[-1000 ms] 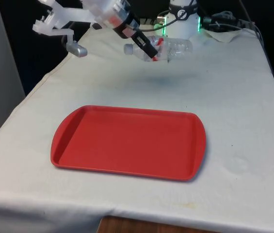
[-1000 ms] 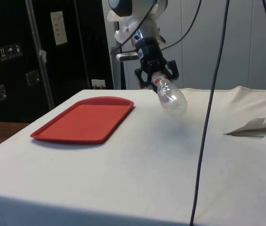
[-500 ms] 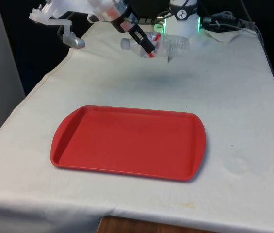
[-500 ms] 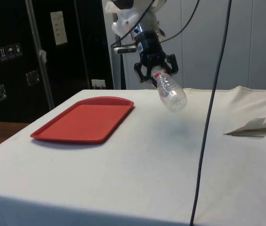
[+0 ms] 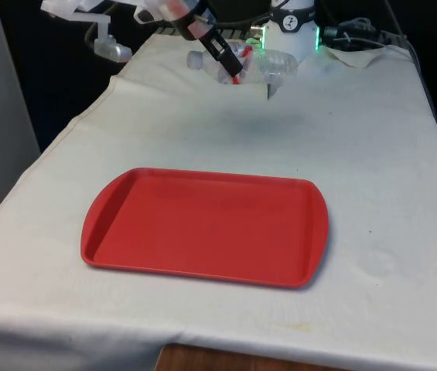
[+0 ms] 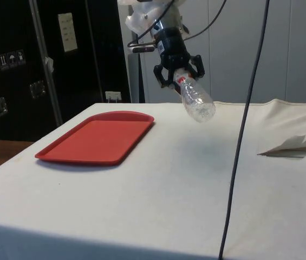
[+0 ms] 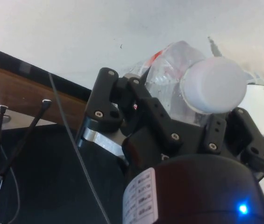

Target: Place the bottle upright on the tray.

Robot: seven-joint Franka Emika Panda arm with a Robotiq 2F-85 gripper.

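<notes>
Aloft, fingers (image 6: 177, 72) clenched on tilted bottle (image 6: 195, 102), well apart from tray (image 5: 203, 226)

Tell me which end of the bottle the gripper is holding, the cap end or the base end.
The cap end. The gripper clamps the clear plastic bottle around its upper body, at the red band, while the base hangs free, tilted down above the table.

Bottle (image 6: 195, 101): clear plastic, white cap, red band near neck. Held in air above table, well off tray, tilted, base lower than neck in side view; lies nearly level in front view (image 5: 261, 65). Cap end faces wrist camera (image 7: 213, 85).
Tray (image 5: 203, 226): red, rectangular, rounded corners, raised rim. Flat on white cloth, nearer table's front edge than bottle.
</notes>
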